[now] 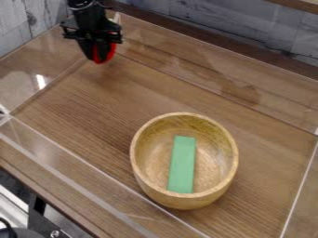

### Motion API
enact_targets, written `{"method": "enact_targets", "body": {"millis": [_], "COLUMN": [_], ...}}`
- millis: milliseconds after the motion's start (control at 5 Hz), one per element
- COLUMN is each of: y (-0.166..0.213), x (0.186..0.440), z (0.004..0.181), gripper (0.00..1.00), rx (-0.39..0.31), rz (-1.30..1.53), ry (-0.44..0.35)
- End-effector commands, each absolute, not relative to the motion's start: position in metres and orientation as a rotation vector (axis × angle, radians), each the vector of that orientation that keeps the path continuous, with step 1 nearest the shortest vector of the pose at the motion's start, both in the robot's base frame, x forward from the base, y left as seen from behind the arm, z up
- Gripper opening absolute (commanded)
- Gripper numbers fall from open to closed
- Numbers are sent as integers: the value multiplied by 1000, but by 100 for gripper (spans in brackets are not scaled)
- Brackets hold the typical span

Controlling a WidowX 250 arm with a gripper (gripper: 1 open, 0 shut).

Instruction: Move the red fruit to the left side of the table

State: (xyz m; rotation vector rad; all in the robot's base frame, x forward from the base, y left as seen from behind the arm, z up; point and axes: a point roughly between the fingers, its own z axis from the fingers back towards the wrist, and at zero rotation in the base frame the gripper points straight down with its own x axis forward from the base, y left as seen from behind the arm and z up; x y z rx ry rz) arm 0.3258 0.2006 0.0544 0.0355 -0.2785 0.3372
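Note:
The red fruit (100, 53) is a small glossy red piece held between the black fingers of my gripper (99, 52), which is shut on it. It hangs just above the brown wood-grain table (112, 112) near the far left corner, close to the clear acrylic wall. The gripper points almost straight down, and its body hides the top of the fruit.
A round wooden bowl (140, 159) stands at the front right with a flat green stick (184, 165) lying inside. Low clear acrylic walls (32, 70) edge the tabletop. A grey plank wall runs along the back.

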Motion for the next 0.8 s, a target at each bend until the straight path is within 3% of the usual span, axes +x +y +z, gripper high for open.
{"method": "enact_targets", "body": {"millis": [0,400,600], "y": [211,219,222], "x": [322,315,315], "z": [47,59,60], "gripper": [0,0,100], "rx": [60,67,66], "rz": [326,435,474], "ry": [-308,-296,-287]}}
